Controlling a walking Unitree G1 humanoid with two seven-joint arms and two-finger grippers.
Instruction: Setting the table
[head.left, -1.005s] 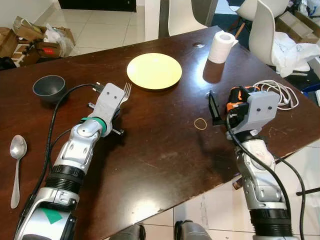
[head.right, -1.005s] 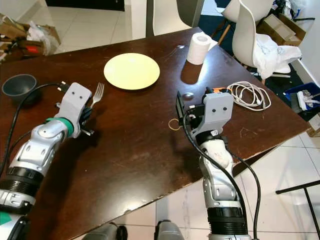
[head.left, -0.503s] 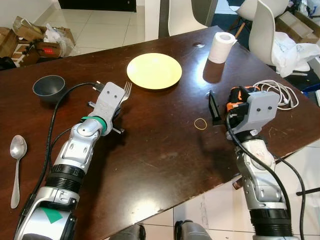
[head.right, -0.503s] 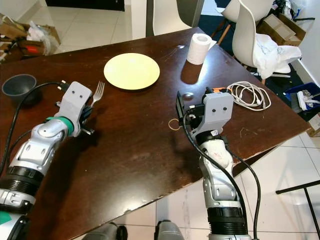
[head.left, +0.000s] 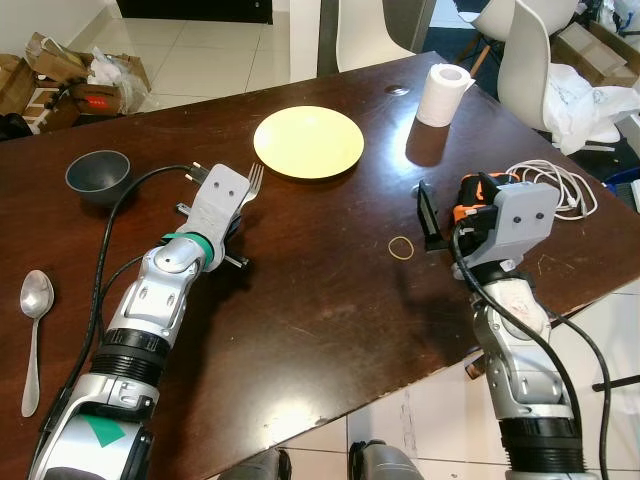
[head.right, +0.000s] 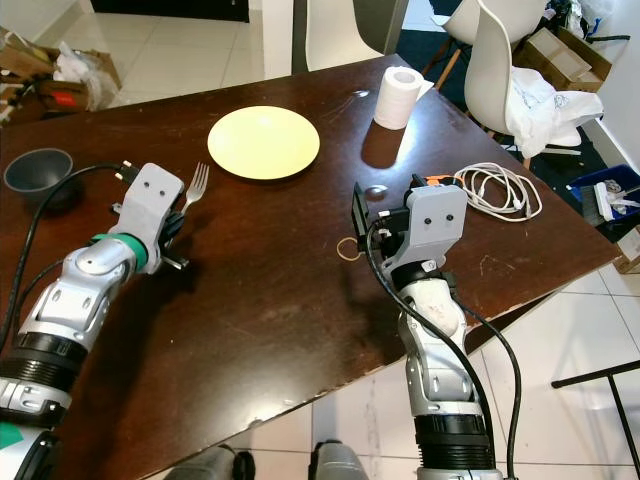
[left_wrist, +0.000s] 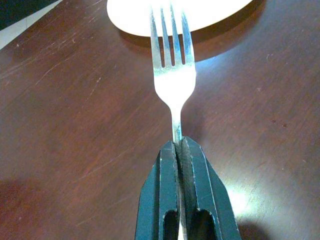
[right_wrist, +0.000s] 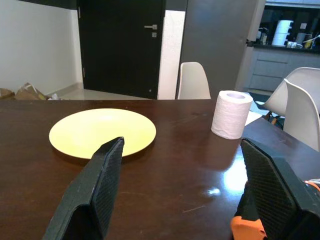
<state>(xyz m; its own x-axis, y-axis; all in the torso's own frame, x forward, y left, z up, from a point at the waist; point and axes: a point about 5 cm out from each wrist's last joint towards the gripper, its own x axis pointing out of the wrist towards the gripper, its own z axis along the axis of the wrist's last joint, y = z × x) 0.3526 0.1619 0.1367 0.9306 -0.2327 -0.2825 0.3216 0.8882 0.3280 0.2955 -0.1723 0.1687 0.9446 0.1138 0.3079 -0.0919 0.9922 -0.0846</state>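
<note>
On my screen the left gripper (left_wrist: 181, 165) is clenched on the handle of the fork (left_wrist: 172, 75); the two black fingers (left_wrist: 200, 185) press together with only the thin metal stem between them. In the left wrist view the fork's tines point at the near edge of the yellow plate (left_wrist: 200, 12) and overlap its rim in the picture; I cannot tell whether they touch it. In the left eye view the fork (head.left: 253, 184) sits left of centre, sticking out past the grey gripper housing, just beside the plate (head.left: 308, 141), which lies in the upper middle of the frame on the dark wooden table (head.left: 330, 300).

The right gripper (right_wrist: 187, 195) is released, its fingers (right_wrist: 97, 190) spread wide apart and holding nothing. In the left eye view it hangs at the right of the frame (head.left: 432, 217), its fingers well above the tabletop.

A dark bowl (head.left: 98, 176) stands at the upper left, and a spoon (head.left: 33, 335) lies at the far left edge, well apart from the plate. A roll of paper (head.left: 441, 94) stands at the upper right, a rubber band (head.left: 401, 247) lies just left of the right gripper, and a coiled white cable (head.left: 560, 185) rests at the right edge.
</note>
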